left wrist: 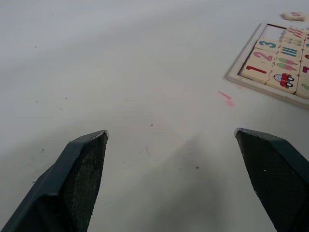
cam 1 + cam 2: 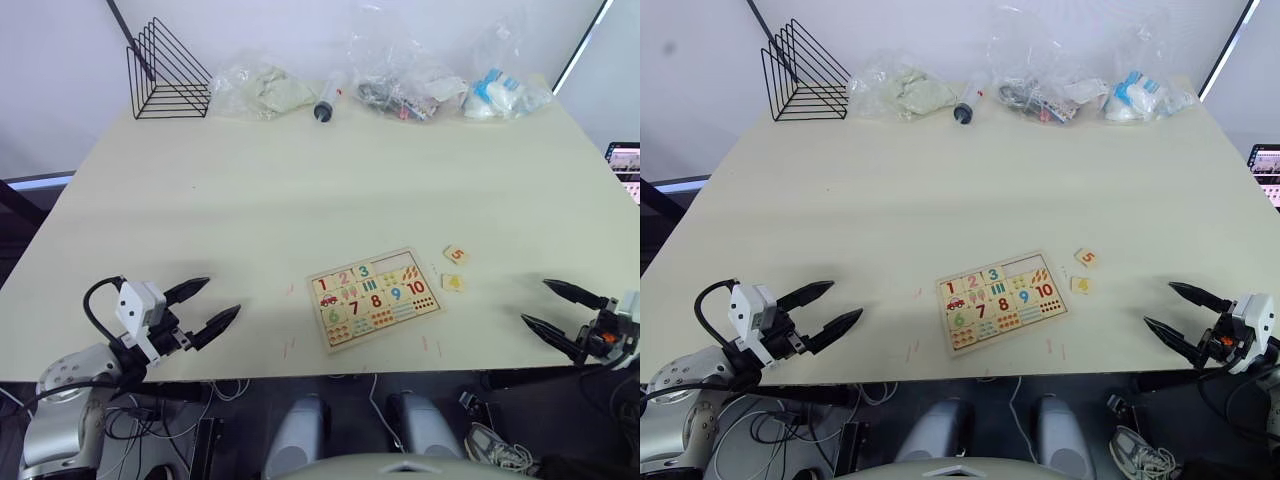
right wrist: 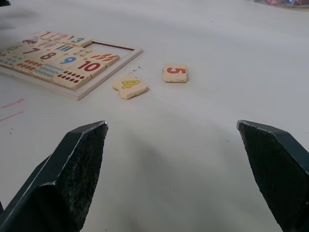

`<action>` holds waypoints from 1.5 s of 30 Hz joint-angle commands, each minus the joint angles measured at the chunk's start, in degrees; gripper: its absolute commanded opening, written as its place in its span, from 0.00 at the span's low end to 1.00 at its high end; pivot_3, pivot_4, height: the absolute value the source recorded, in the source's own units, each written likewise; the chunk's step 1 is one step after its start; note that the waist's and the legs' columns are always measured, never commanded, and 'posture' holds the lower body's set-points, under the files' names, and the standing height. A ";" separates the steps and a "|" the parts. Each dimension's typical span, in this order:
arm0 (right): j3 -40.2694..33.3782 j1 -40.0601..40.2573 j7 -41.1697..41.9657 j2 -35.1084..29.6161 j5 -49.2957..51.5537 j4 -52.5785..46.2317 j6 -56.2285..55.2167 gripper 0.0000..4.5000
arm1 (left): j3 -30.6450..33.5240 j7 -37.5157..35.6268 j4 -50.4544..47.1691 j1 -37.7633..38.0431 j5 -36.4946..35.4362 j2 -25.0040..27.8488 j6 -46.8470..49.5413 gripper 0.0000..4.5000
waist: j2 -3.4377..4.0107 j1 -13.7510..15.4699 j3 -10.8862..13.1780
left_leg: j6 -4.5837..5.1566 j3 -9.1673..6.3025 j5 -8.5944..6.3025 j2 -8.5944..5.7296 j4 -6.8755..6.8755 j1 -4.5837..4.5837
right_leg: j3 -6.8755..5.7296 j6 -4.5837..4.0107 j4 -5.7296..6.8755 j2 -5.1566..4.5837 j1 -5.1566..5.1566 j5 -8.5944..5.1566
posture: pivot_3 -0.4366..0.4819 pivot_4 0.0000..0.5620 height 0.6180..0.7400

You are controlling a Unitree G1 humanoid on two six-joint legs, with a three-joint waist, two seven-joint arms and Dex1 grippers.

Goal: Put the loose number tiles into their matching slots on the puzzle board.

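The puzzle board (image 2: 374, 297) lies near the table's (image 2: 300, 180) front edge, with tiles 4 (image 2: 453, 283) and 5 (image 2: 456, 255) loose just beside its right end. The right gripper (image 2: 548, 308) is open and empty, apart to the tiles' right; the left gripper (image 2: 203, 304), also open, is well apart toward the front left corner.

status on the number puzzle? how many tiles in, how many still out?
Done: tiles 1, 2 and 3 sit in the top row of the puzzle board. In hand: nothing; the left gripper and right gripper both hover over the table with jaws open and empty. Left: the 5 tile and 4 tile lie loose on the table beside the board's right end, and the slots there look bare.
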 commanded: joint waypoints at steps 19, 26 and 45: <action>4.13 -2.53 -0.12 -1.90 -1.08 -9.70 2.52 1.00 | -5.67 -25.41 10.65 -10.65 -3.40 9.74 -7.34 0.99 | 0.01 -0.09 0.01 | 0.00 -0.01 0.00 -0.05 0.00 -0.02 | -0.03 0.00 0.00 0.04 -0.02 0.00 | 0.48 0.27 1.00; 9.84 -8.35 0.20 -4.19 -5.42 -9.55 3.87 1.00 | -8.64 -33.72 12.38 -17.15 -5.92 11.96 -7.20 0.99 | 0.04 -0.09 0.03 | 0.00 -0.05 0.00 -0.07 -0.02 -0.08 | -0.09 0.00 0.00 0.09 -0.08 0.01 | 0.48 0.27 1.00; 25.15 -23.04 -0.17 -8.27 -19.16 -7.39 9.55 1.00 | -14.69 -33.57 7.77 -20.80 -8.78 11.83 -8.28 0.99 | 0.04 -0.16 0.05 | 0.00 -0.07 0.00 -0.08 -0.01 -0.10 | -0.10 0.00 0.00 0.09 -0.10 0.01 | 0.48 0.27 1.00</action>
